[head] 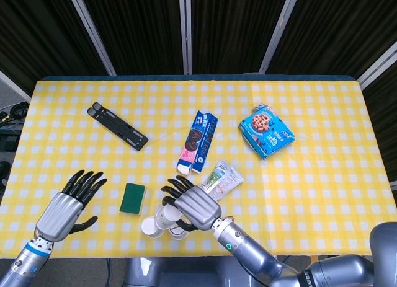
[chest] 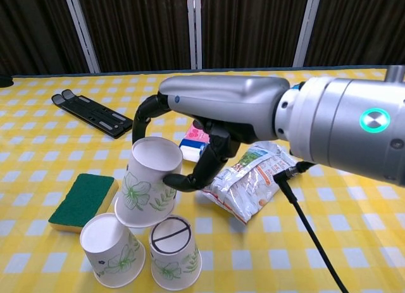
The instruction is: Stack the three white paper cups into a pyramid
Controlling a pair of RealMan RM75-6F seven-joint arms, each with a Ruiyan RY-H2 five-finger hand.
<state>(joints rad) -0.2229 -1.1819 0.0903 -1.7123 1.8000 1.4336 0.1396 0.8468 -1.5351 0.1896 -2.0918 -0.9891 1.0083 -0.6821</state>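
Held cup (chest: 147, 181): white paper cup with green leaf print, upside down and tilted, clamped between thumb and fingers of right hand (chest: 218, 116); sits above and between the two base cups, rim close over them, contact not clear.
Left base cup (chest: 111, 249): upside down on the tablecloth (chest: 354, 242), near front edge, just beside the other base cup.
Right base cup (chest: 173, 251): upside down, dark ring and line drawn on its bottom.
Right hand: reaches in over the snack bag, fingers curled round the held cup's wall, thumb under its side.
Left hand (head: 67, 207): at front left corner of table, well apart from the cups, fingers spread apart, holds nothing.
Sponge (chest: 83, 201): green top, yellow base, flat, just left of the cups.
Snack bag (chest: 253, 185): crinkled, lies right of the cups.
Cookie box (head: 198, 142): blue and pink, flat at mid-table.
Blue cookie pack (head: 267, 130): right of the box.
Black folding stand (head: 118, 126): lies flat at far left.
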